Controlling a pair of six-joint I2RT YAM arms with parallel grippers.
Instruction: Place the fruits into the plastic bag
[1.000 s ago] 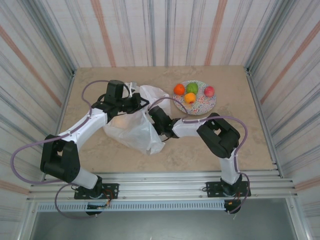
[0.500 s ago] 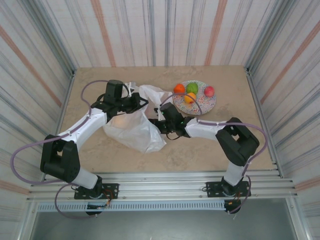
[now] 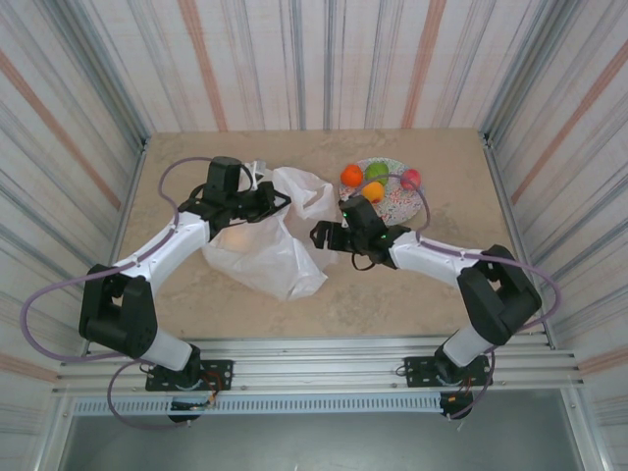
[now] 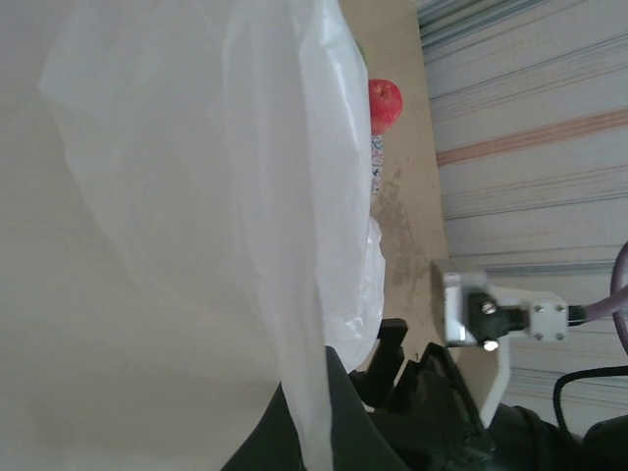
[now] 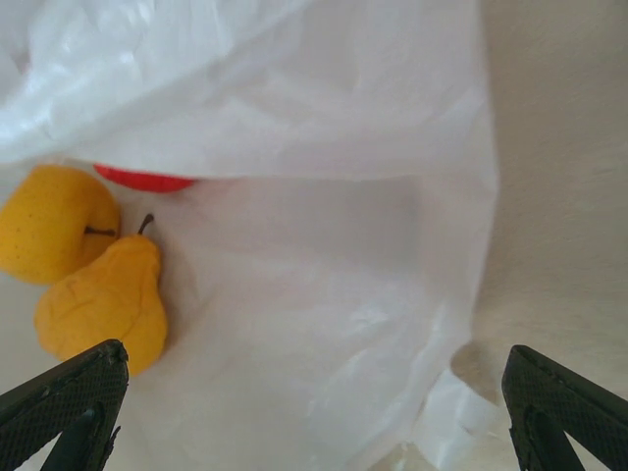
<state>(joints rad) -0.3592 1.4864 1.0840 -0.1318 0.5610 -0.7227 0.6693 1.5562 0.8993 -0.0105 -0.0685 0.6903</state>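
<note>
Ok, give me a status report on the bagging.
Left gripper shut on plastic bag rim. Right gripper open, empty, at bag mouth. Three fruits seen inside, four on the plate. Nothing blocking.

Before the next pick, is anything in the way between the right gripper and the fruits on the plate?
Nothing visible. The right gripper, open, sits by the bag; the fruits lie uncovered on the plate beside it.

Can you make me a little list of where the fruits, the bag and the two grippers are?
Plastic bag: white, crumpled, on the table
Left gripper: shut on the bag's top
Right gripper: open, empty, at the bag's mouth
In the bag: yellow apple, yellow pear, red fruit half hidden
On the plate: orange fruit, green fruit, red apple, yellow-orange fruit
</note>
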